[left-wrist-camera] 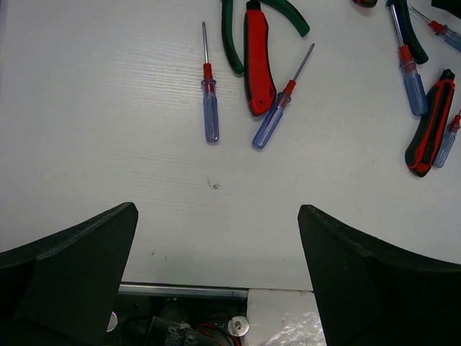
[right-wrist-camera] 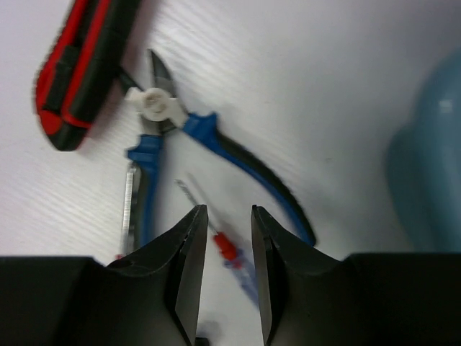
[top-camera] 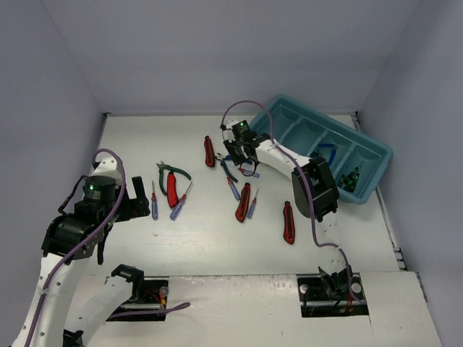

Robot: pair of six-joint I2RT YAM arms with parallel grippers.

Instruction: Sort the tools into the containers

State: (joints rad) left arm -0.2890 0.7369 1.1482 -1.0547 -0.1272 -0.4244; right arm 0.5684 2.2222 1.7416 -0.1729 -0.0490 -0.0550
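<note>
My right gripper hangs low over the table left of the teal tray of containers. Its jaws stand slightly apart, open. Between them a thin blue screwdriver with a red collar shows blurred, touching neither finger. Blue-handled pliers and a red knife lie just beyond. My left gripper is wide open and empty at the near left, short of two blue screwdrivers, a red knife and green pliers.
More red knives and a blue screwdriver lie mid-table. The tray holds blue pliers and green-black tools. The tray's blurred corner shows at the right in the right wrist view. Grey walls enclose the table.
</note>
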